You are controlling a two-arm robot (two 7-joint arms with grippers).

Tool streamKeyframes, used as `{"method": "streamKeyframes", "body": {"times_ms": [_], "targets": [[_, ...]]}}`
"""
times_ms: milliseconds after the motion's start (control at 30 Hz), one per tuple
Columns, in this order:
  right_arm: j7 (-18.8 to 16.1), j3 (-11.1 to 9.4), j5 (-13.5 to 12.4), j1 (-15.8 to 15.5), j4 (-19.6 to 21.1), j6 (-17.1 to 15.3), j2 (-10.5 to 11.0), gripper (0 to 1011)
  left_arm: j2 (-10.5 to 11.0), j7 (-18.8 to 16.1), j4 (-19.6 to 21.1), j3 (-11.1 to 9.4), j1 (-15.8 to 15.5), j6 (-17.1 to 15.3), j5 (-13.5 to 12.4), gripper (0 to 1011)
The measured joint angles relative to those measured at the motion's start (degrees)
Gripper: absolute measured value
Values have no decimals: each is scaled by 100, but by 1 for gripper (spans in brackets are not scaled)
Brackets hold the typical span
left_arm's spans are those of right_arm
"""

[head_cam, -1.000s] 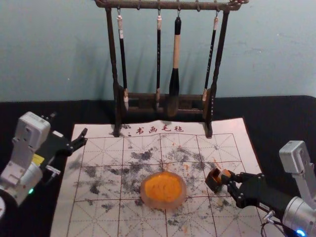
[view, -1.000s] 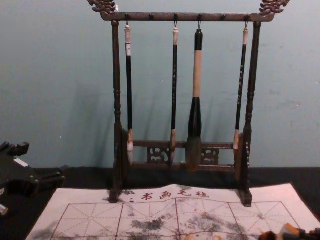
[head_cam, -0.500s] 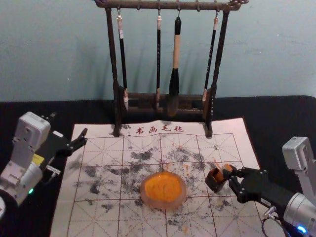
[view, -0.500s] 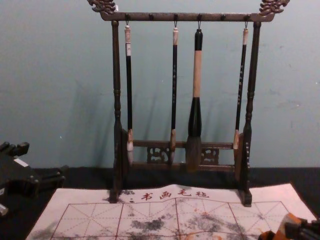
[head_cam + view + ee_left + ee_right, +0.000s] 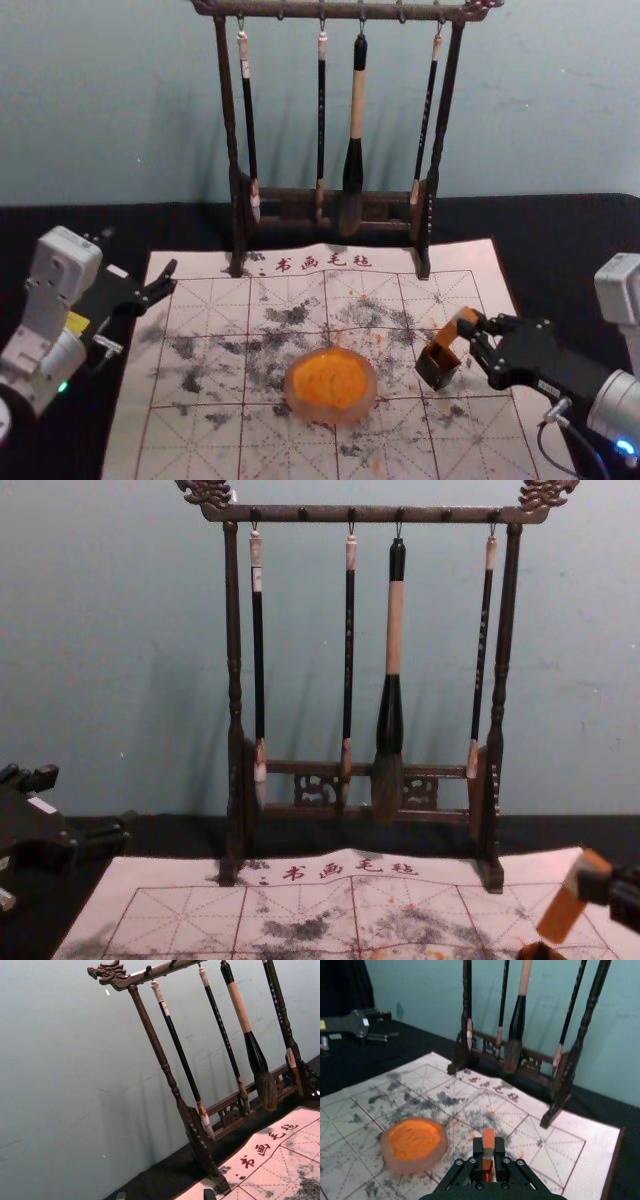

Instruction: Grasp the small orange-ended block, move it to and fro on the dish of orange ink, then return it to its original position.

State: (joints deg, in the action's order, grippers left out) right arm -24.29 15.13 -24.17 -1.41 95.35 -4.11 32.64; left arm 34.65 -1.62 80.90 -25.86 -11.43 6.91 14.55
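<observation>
over the square-mouthed box [image 5: 432,375], slim block [image 5: 446,336] pinched in right hand [image 5: 470,325]; left hand [image 5: 140,252] agape by mat [image 5: 135,430]

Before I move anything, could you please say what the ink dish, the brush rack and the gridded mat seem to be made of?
Ink dish: perhaps frosted glass or plastic; its rim looks milky and pinkish.
Brush rack: probably dark, glossy wood, going by its carved ends and turned posts.
Gridded mat: matte felt or thick paper, likely; its edge ripples.
</observation>
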Motion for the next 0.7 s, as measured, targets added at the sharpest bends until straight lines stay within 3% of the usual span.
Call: {"method": "streamKeyframes", "body": {"times_ms": [367, 700], "targets": [[-185, 13, -34, 176, 91, 162, 44, 96, 0, 0, 0, 0, 0, 0, 0, 1001], [-429, 438, 228, 654, -145, 158, 16, 96, 0, 0, 0, 0, 0, 0, 0, 1001]]}}
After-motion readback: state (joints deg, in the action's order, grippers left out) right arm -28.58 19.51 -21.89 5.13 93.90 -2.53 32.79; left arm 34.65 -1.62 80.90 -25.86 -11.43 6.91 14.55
